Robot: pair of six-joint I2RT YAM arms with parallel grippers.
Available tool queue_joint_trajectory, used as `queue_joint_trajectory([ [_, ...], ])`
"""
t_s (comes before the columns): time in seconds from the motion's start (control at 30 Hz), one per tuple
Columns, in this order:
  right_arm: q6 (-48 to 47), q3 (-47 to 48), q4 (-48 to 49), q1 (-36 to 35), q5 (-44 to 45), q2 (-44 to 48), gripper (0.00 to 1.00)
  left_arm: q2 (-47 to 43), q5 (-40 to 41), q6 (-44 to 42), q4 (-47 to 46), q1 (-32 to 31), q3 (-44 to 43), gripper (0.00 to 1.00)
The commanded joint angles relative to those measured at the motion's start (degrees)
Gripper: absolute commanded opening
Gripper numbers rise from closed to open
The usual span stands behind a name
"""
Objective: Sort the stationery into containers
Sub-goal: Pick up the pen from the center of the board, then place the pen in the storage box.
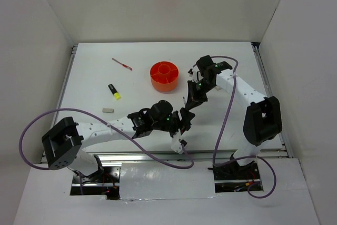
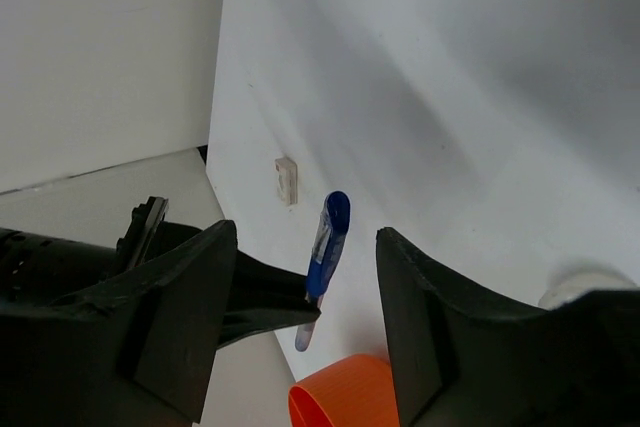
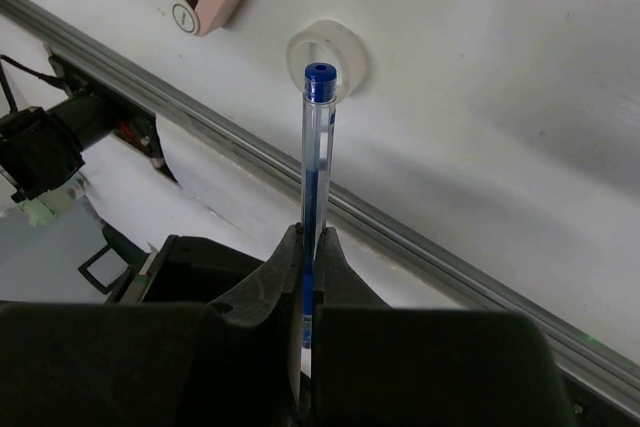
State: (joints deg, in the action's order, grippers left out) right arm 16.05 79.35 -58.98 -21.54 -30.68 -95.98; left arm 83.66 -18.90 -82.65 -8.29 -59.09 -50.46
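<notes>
Left arm [image 1: 105,130] stretched low toward the right along the near side, left gripper [image 2: 305,237] with jaws wide apart, right arm [image 1: 239,90] reaching forward then bent back toward the middle, right gripper [image 3: 310,252] pressed tight on a blue pen [image 3: 318,147], both grippers near each other.

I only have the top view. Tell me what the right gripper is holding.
Observer: The right gripper is shut on a blue pen.
Operator: Report the left gripper.
Observer: The left gripper is open; the pen sits between its fingers, touching neither.
Operator: Give the pen's heading.
Observer: In the right wrist view its blue end points away from the gripper, toward a tape ring.
</notes>
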Motion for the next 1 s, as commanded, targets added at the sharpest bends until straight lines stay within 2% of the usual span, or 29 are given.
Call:
queue_joint_trajectory([
  [0.0,1.26,1.68,-1.66,-0.43,0.27,1.24,0.0,1.42,-2.55,-2.6,-3.4,-0.24,-2.98,0.69],
  [0.13,1.44,2.03,-1.93,-0.43,-0.35,1.41,0.0,2.47,-2.46,-3.83,-3.04,-0.24,-2.98,0.62],
  [0.23,1.53,1.77,-1.66,-0.43,-0.96,1.41,0.0,2.74,-2.11,-3.83,-2.69,-0.41,-3.16,0.53],
  [0.5,1.08,1.6,-1.66,-0.43,-3.78,2.82,0.0,2.13,0.7,-3.04,-2.08,-2.61,-2.28,0.23],
  [0.6,0.65,0.98,-1.4,-0.52,-5.27,3.52,0.0,1.34,1.75,-2.69,-2.51,-3.57,-1.4,0.09],
  [0.63,0.56,0.89,-1.31,-0.52,-5.53,3.87,0.07,1.16,2.02,-2.6,-2.6,-3.92,-1.14,0.02],
  [0.67,0.12,0.89,-1.31,-0.43,-5.71,4.05,0.16,0.63,2.11,-2.6,-2.78,-4.19,-0.96,0.0],
  [0.73,-1.28,1.5,-1.57,-0.17,-6.32,4.66,0.39,-1.12,2.37,-2.78,-2.7,-5.15,0.18,0.0],
  [0.77,-1.64,2.03,-1.66,0.18,-7.02,4.93,0.61,-2.09,2.11,-2.43,-2.34,-5.51,0.62,0.0],
  [0.8,-2.94,2.38,-1.92,0.62,-7.46,5.28,0.68,-4.44,1.76,-1.73,-2.08,-6.64,1.23,0.0],
  [0.87,-4.62,4.22,-2.28,3.07,-8.34,5.28,0.79,-6.83,2.02,1.59,-0.5,-7.7,1.76,0.0],
  [0.97,-7.35,7.12,-2.46,7.55,-7.21,5.72,0.81,-11.66,2.55,10.55,1.61,-9.81,0.81,0.0],
])
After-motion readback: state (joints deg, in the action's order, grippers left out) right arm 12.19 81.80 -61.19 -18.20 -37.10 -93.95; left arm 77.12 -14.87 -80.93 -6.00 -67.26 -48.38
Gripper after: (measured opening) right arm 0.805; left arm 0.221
